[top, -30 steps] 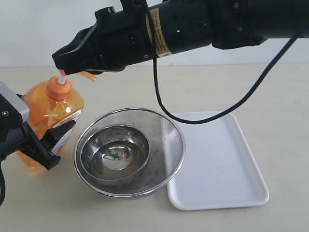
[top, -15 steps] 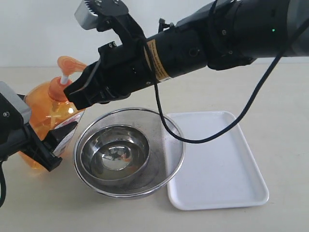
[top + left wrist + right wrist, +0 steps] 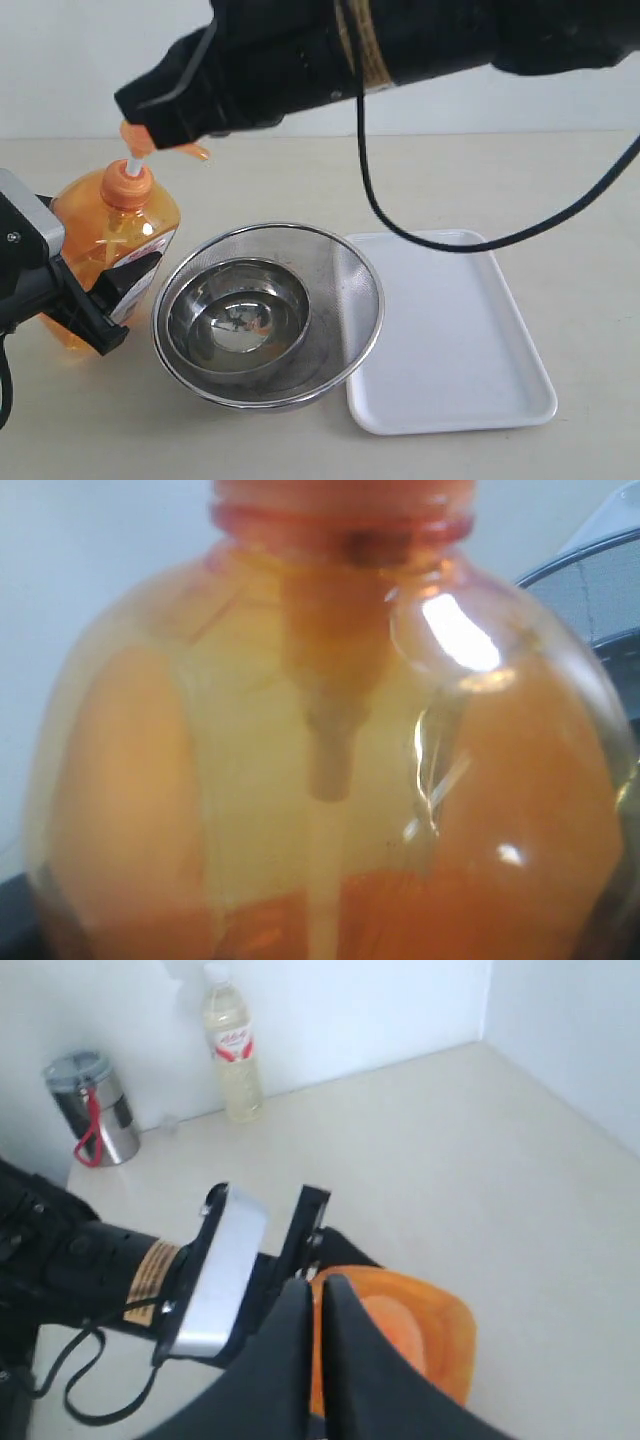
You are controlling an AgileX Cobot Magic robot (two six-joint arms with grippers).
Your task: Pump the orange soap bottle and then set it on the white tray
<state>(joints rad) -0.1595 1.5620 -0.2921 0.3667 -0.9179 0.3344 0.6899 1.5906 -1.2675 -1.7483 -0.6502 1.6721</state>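
The orange soap bottle point(image 3: 105, 235) is standing beside the steel bowls point(image 3: 345, 270), off the white tray point(image 3: 470, 340); the left claw point(image 3: 112, 300) is clamping its probably slick, squeezable belly, the right claw point(image 3: 135, 122), pinched together, is hovering over its pump point(image 3: 125, 182)

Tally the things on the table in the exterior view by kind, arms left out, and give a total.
Soap bottles: 1, the orange soap bottle
Steel bowls: 2, the mesh steel bowl and the smaller steel bowl nested inside it
Trays: 1, the white tray
Total: 4
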